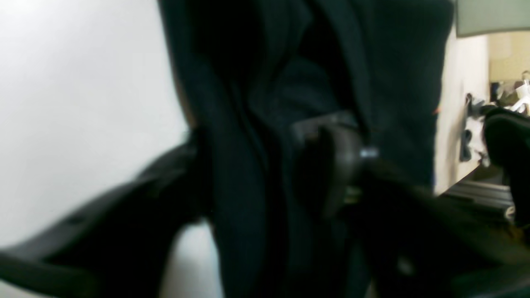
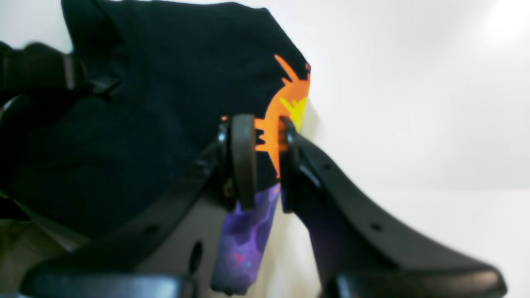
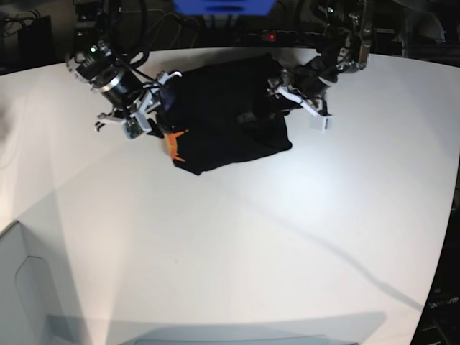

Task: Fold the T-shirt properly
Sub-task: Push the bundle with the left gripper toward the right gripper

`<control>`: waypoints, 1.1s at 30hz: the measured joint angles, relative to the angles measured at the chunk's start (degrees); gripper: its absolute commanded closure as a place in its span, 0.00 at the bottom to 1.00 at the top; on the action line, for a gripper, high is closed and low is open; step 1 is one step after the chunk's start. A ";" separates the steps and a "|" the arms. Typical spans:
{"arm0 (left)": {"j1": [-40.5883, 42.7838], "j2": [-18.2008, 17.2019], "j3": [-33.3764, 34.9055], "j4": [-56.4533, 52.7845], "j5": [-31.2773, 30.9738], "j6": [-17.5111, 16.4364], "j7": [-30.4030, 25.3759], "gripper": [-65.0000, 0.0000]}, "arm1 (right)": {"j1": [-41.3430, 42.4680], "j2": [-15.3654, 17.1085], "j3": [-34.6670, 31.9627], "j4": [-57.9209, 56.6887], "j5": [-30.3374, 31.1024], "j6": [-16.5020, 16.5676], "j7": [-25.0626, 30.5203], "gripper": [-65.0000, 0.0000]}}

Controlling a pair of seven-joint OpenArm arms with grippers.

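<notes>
right claw (image 2: 261, 159) pinching t-shirt (image 3: 230, 118) printed edge; left claw (image 3: 287, 92) state unclear.

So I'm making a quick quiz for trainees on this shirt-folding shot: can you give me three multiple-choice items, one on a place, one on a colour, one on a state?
1. Where does the T-shirt lie on the table in the base view?
A. near the far edge, between the two arms
B. at the near edge
C. in the middle

2. Which colours of print show between the right gripper's jaws?
A. green and white
B. orange, yellow and purple
C. red only

3. What is the right gripper doing?
A. hanging open above bare table
B. shut on nothing
C. shut on the shirt's printed edge

Answers:
1 A, the black cloth sits at the top of the base view between both arms.
2 B, the right wrist view shows those colours.
3 C, cloth is pinched between the jaws.
</notes>
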 measured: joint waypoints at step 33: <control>-54.53 0.42 51.49 -26.05 30.10 -15.21 4.09 1.00 | 9.97 -2.54 28.63 -0.04 0.26 0.00 -6.29 0.86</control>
